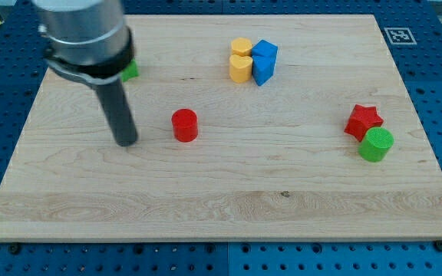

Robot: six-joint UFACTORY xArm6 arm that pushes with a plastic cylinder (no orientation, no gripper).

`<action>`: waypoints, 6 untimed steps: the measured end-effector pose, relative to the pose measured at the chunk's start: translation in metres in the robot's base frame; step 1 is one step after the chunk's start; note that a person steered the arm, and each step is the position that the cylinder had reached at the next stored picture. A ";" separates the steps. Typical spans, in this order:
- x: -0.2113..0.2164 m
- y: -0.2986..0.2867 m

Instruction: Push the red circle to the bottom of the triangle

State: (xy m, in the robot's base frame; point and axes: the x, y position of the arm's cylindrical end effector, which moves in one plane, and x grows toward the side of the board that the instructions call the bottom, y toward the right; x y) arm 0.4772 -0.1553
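The red circle [184, 125] stands on the wooden board left of centre. My tip [126, 142] rests on the board to the left of the red circle, a short gap apart from it. A green block [130, 71] shows at the upper left, mostly hidden behind the arm, so its shape cannot be made out. A blue triangle is visible near the top centre.
A yellow block [241, 61] and a blue block [264, 61] touch each other near the view's top centre. A red star [363, 120] and a green circle [375, 144] touch at the right. The board's edge [221, 239] runs along the bottom.
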 end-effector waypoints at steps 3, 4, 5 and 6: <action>0.022 0.155; 0.011 0.135; 0.001 0.083; -0.035 0.077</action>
